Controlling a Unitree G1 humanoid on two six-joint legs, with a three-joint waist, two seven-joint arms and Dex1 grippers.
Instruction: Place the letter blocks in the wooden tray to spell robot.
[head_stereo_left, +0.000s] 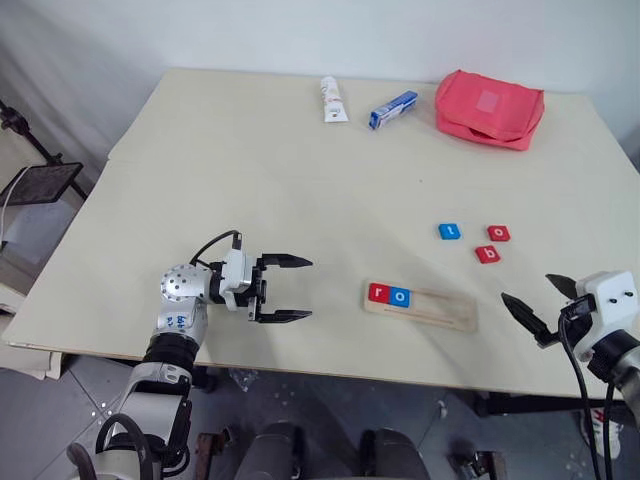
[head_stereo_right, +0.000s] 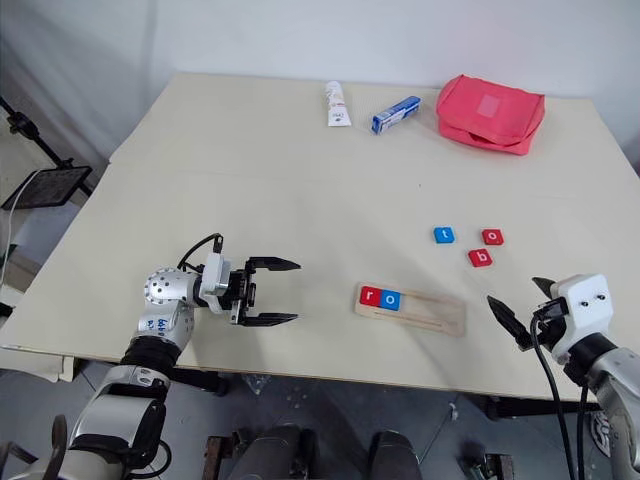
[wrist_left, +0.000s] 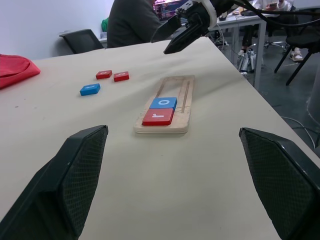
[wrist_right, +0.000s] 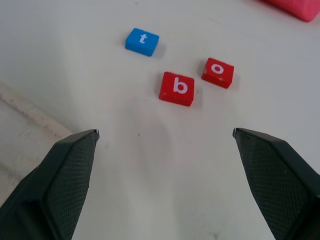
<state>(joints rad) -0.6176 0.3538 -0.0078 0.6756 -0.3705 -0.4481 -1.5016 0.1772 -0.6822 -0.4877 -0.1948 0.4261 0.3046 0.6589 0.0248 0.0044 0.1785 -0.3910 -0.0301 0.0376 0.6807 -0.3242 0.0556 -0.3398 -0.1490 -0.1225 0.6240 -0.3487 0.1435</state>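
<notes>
Your wooden tray (head_stereo_left: 420, 306) lies near the table's (head_stereo_left: 250, 170) front edge, right of centre. It holds two letter blocks side by side at its left end: a red "r" (head_stereo_left: 379, 293) outermost, then a blue "o" (head_stereo_left: 400, 297) touching it. The rest of the groove is bare. Three more blocks sit loose on the table beyond the tray's right end: a blue "t" (head_stereo_left: 449, 231), a red "o" (head_stereo_left: 498, 233) and a red "b" (head_stereo_left: 487, 254), close together but apart. Your left gripper (head_stereo_left: 290, 289) hovers left of the tray, fingers spread, holding nothing. Your right gripper (head_stereo_left: 540, 305) hangs right of the tray, fingers also spread wide and empty.
</notes>
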